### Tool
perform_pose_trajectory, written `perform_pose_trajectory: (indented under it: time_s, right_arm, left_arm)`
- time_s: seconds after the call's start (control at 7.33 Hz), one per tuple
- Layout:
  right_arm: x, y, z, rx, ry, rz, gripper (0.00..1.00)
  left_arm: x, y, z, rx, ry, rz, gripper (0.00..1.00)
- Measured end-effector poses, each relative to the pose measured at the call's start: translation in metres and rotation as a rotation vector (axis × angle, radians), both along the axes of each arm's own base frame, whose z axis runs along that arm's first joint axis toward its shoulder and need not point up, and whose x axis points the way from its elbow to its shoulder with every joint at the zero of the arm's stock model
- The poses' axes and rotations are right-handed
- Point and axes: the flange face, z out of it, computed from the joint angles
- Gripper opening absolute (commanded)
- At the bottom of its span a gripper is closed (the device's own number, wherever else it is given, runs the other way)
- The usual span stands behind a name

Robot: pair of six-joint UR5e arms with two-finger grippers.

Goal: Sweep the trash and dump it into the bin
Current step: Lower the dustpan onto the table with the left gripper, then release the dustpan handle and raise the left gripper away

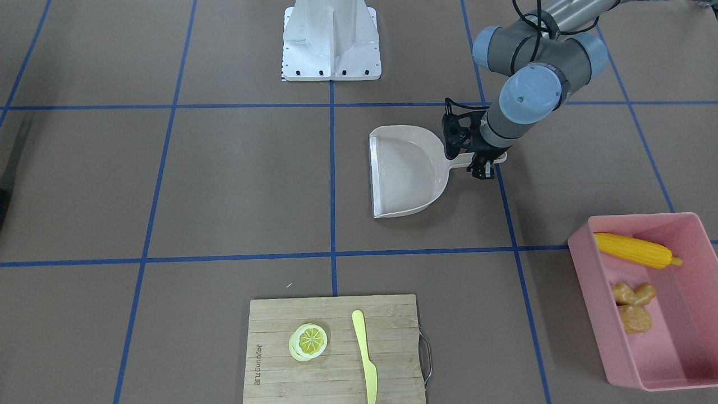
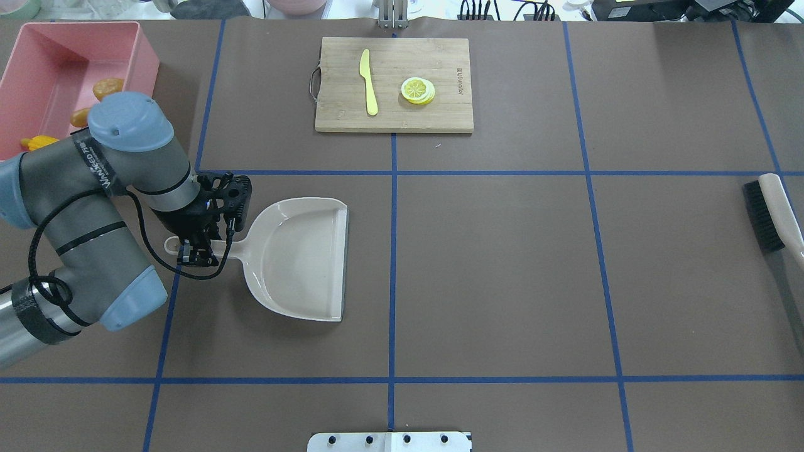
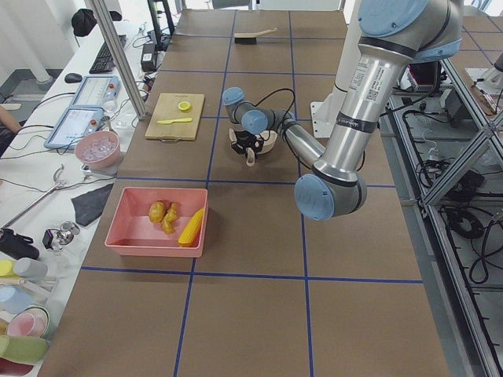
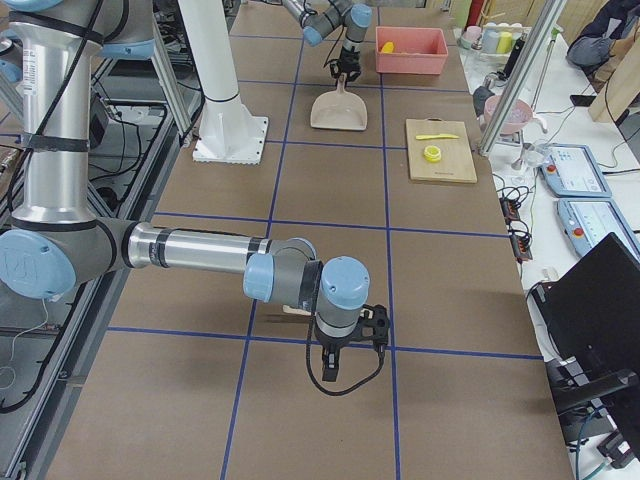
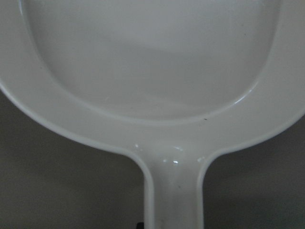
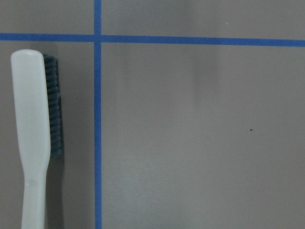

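Observation:
The trash lies inside the pink bin (image 1: 589,292): a yellow corn cob (image 1: 634,251), a tan ginger root (image 1: 633,293) and a brown-orange potato (image 1: 635,318). A beige dustpan (image 1: 401,171) rests flat on the table, with nothing in it. My left gripper (image 1: 483,168) is down on the dustpan's handle with its jaws astride it, and it is opening. The left wrist view shows only the pan (image 5: 152,71) and its handle. My right gripper (image 4: 340,375) hovers over the table near a brush (image 6: 33,129). I cannot tell whether it is open or shut.
A wooden cutting board (image 1: 387,359) at the table's far edge carries a lemon slice (image 1: 308,340) and a pale yellow knife (image 1: 364,356). The brush (image 2: 776,213) lies at the table's right end. The robot's white base (image 1: 331,42) stands at the near edge.

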Motion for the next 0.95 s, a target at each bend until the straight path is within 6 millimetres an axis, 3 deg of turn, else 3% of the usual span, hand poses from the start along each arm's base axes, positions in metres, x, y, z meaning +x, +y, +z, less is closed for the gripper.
perform_pose_trajectory:
  time_s: [0.41, 0.68, 0.95]
  right_arm:
    - [0.000, -0.001, -0.001, 0.002, 0.000, 0.000, 1.00]
    - [0.000, -0.001, -0.001, 0.003, 0.000, 0.000, 1.00]
    - [0.000, -0.002, -0.001, 0.003, 0.001, 0.000, 1.00]
  left_arm:
    - [-0.005, 0.002, -0.003, 0.007, 0.009, 0.001, 0.98]
    - [-0.021, 0.004, -0.017, 0.025, 0.028, -0.012, 0.98]
    - [-0.069, -0.016, -0.031, 0.014, 0.020, -0.094, 0.97]
